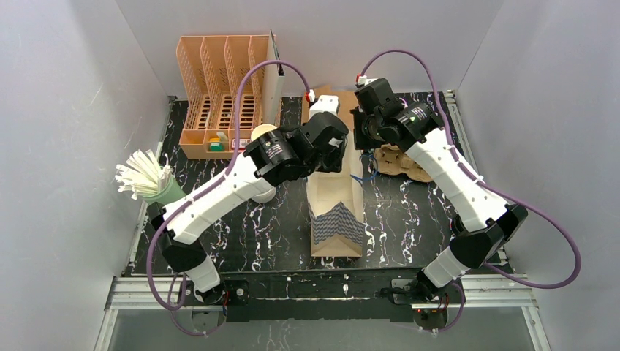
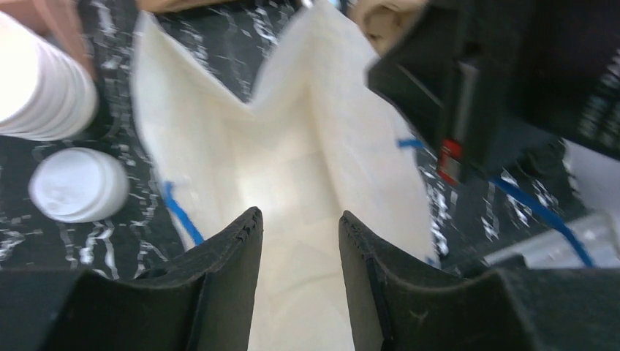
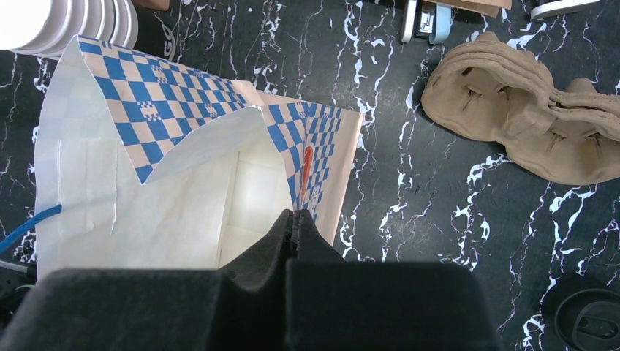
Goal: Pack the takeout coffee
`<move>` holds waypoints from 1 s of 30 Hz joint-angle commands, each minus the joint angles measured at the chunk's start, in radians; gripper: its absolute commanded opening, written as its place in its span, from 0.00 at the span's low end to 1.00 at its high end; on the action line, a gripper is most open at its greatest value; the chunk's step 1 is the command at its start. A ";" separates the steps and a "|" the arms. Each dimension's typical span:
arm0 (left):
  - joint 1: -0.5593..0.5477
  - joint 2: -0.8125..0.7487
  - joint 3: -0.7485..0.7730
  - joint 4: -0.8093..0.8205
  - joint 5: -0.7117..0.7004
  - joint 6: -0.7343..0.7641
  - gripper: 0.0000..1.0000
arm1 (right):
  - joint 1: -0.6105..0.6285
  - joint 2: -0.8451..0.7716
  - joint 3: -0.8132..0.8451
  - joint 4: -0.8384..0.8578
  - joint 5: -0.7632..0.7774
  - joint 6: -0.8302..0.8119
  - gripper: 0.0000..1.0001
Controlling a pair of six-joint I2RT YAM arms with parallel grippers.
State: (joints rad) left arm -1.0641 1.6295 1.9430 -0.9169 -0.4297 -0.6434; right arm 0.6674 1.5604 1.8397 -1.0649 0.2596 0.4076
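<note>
While right jaws clench the open paper bag (image 3: pixel 146 205), left jaws gape over its mouth, pulp tray (image 3: pixel 512 110) alongside.

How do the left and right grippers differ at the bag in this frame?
The left gripper is open, with its fingers apart; the right gripper is shut. The left gripper grips nothing that I can see, and its gap faces into the mouth of the paper bag; the right gripper appears to pinch the bag's rim. Both are at the bag's open end.
</note>
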 commanded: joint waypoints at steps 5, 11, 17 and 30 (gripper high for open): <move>-0.001 -0.057 0.040 -0.159 -0.335 -0.007 0.46 | -0.005 -0.031 0.004 0.033 0.013 -0.013 0.01; 0.002 -0.080 -0.011 -0.176 -0.359 -0.019 0.52 | -0.007 -0.027 0.005 0.040 0.007 -0.013 0.01; 0.036 -0.052 -0.041 -0.183 -0.343 -0.022 0.55 | -0.007 -0.022 0.006 0.042 0.000 -0.013 0.01; 0.145 -0.089 -0.201 -0.051 -0.158 0.006 0.55 | -0.008 -0.031 -0.018 0.051 -0.003 -0.010 0.01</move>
State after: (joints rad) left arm -0.9565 1.5826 1.7699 -1.0115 -0.6468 -0.6479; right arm 0.6666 1.5600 1.8343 -1.0508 0.2584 0.3992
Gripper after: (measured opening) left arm 0.547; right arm 0.031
